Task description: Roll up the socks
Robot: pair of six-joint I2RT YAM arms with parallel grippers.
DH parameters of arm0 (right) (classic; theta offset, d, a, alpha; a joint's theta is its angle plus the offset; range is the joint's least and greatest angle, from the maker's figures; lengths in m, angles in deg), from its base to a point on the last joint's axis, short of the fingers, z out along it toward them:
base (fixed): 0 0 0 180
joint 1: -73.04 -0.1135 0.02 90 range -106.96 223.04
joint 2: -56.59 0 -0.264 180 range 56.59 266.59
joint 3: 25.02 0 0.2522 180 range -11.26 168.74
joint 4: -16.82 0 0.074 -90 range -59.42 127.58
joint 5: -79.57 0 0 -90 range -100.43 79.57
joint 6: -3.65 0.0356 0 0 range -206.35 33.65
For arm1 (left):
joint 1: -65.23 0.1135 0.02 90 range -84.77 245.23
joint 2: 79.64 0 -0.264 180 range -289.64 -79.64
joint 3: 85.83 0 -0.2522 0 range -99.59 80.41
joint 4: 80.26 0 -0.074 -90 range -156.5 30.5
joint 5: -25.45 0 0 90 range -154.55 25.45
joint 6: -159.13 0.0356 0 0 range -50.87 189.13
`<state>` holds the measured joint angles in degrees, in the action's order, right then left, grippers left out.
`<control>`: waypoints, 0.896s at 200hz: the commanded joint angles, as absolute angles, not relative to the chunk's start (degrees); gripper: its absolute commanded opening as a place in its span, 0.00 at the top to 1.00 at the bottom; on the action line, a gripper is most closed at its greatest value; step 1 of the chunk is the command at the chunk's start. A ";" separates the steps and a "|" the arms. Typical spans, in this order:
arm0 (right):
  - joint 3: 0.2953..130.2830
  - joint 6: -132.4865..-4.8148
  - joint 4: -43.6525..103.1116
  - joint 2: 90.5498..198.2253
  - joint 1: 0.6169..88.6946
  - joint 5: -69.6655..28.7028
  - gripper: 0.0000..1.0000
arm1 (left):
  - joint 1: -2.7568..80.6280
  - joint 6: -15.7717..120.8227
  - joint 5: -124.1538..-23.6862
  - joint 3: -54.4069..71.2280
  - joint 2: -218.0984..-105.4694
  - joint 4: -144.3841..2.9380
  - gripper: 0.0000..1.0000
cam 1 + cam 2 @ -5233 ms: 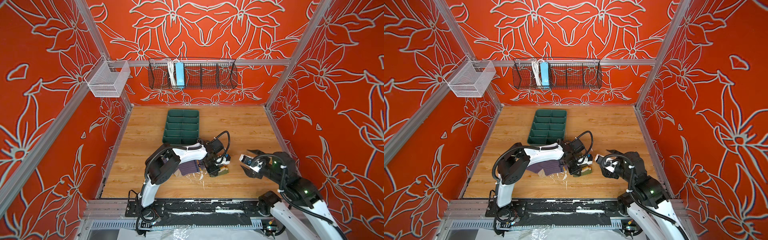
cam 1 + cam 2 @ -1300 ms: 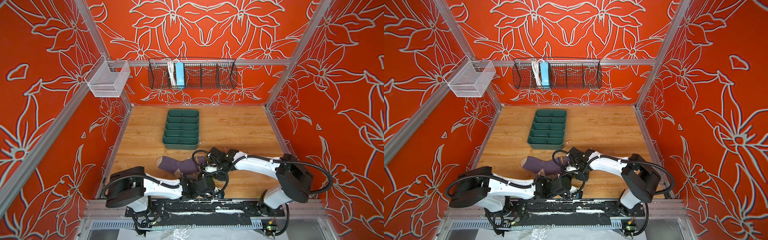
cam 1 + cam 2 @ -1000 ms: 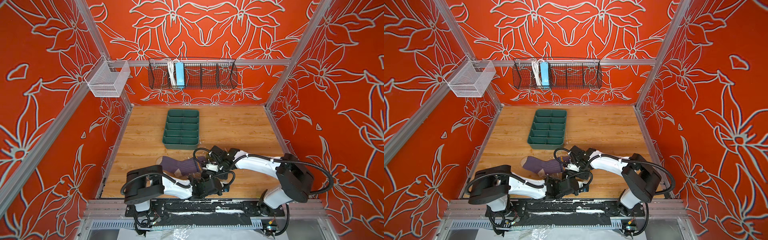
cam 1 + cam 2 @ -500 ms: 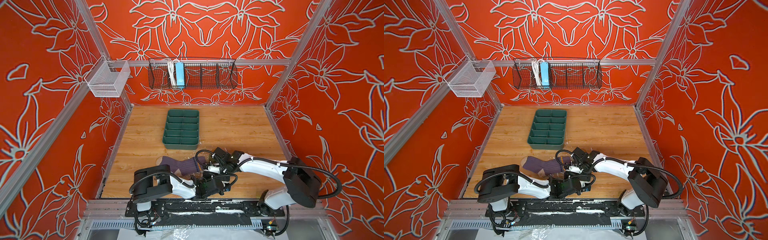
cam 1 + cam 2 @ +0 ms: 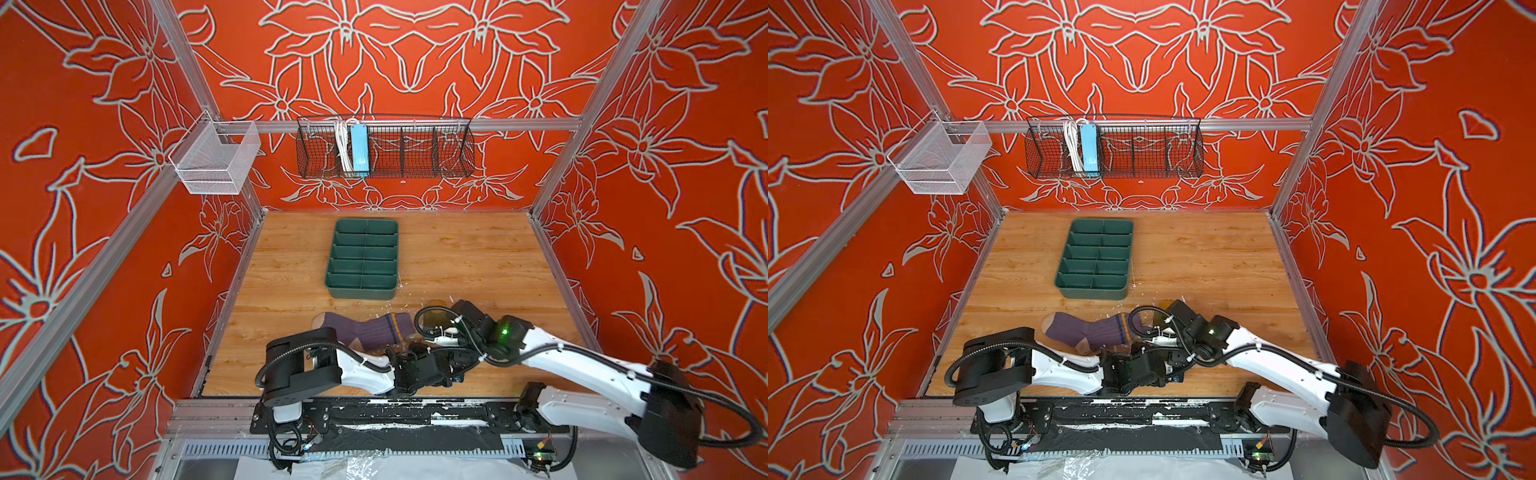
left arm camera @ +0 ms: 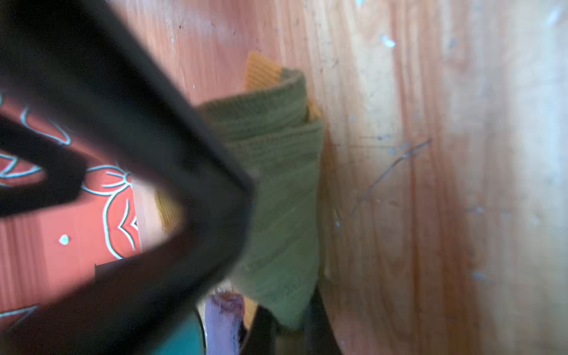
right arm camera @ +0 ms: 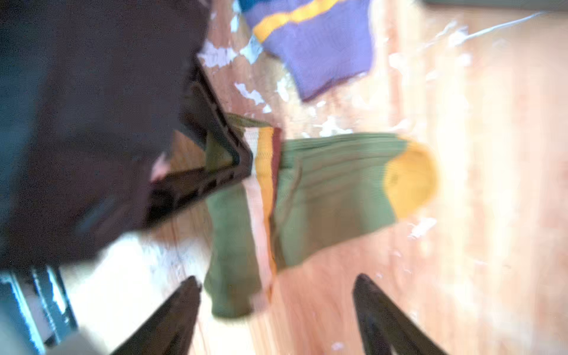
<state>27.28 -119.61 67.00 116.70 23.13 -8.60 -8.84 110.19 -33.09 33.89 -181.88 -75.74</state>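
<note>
Left pincer point(image 6: 287, 319): fingers drawn close together, pinching an edge of the olive green sock point(image 6: 282, 184). The right pincer point(image 7: 275, 279) has its two fingers spread wide, hanging just over the same sock with no contact visible. Socks counted: 2. The olive green sock point(image 7: 332, 190) lies on the worktop point(image 5: 478, 266) near the front edge. It is folded over itself, one mustard toe showing, with a band of white, mustard and maroon cuff stripes across the fold. In both top views the arms and cable hide most of it. The purple sock point(image 5: 365, 332) lies flat and unrolled just beside it, held by neither pincer. Its beige toe points left in the top views, its striped cuff point(image 7: 289, 17) faces the olive sock, and it sits just in front of the tray. Trays: 1, a dark green divided tray point(image 5: 359, 293) with 10 compartments in two columns of five. Wall baskets: 2, a white mesh basket point(image 5: 216, 160) and a black wire basket point(image 5: 415, 149) holding 1 blue power strip point(image 5: 359, 149). White flecks are scattered on the worktop around the socks; the right wrist view is blurred.
</note>
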 commanded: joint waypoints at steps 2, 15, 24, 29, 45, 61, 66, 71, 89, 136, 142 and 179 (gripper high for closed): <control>24.60 -122.55 77.80 111.52 23.14 -9.85 0.16 | -4.56 104.21 -32.67 34.32 -183.84 -69.13 1.00; 24.21 -122.94 79.87 108.17 24.00 -8.51 0.16 | -3.93 104.11 -33.44 33.89 -183.55 -68.01 1.00; 23.62 -123.48 80.94 105.62 24.62 -7.20 0.16 | -3.69 104.19 -34.15 33.82 -183.12 -67.41 1.00; 23.22 -123.72 81.19 104.02 24.93 -6.10 0.16 | -3.63 104.13 -34.80 33.47 -182.94 -66.84 1.00; 21.95 -125.24 81.31 98.64 26.90 -3.40 0.14 | -1.99 104.43 -37.84 32.19 -182.04 -63.88 1.00; 20.70 -126.52 79.51 93.00 30.25 -0.93 0.12 | -0.83 104.61 -43.39 30.43 -181.43 -59.47 1.00; 20.41 -126.80 78.57 91.29 31.29 0.18 0.11 | -0.20 104.48 -46.38 29.41 -181.37 -57.19 1.00; 20.02 -126.94 77.41 89.65 32.30 1.56 0.09 | 0.48 104.42 -49.47 27.90 -181.47 -53.72 1.00; 19.57 -127.17 72.49 83.66 35.13 6.29 0.06 | 2.77 104.46 -56.61 23.30 -182.66 -45.22 1.00; 22.05 -129.92 61.64 74.89 36.78 12.95 0.07 | 6.78 104.43 -64.22 13.55 -188.44 -33.65 1.00; 22.69 -130.41 60.34 74.21 36.79 13.58 0.07 | 7.42 104.38 -65.63 12.03 -189.15 -31.87 1.00; 30.30 -131.62 67.55 71.19 36.77 3.43 0.11 | 11.38 101.67 -75.29 3.51 -193.74 -22.68 1.00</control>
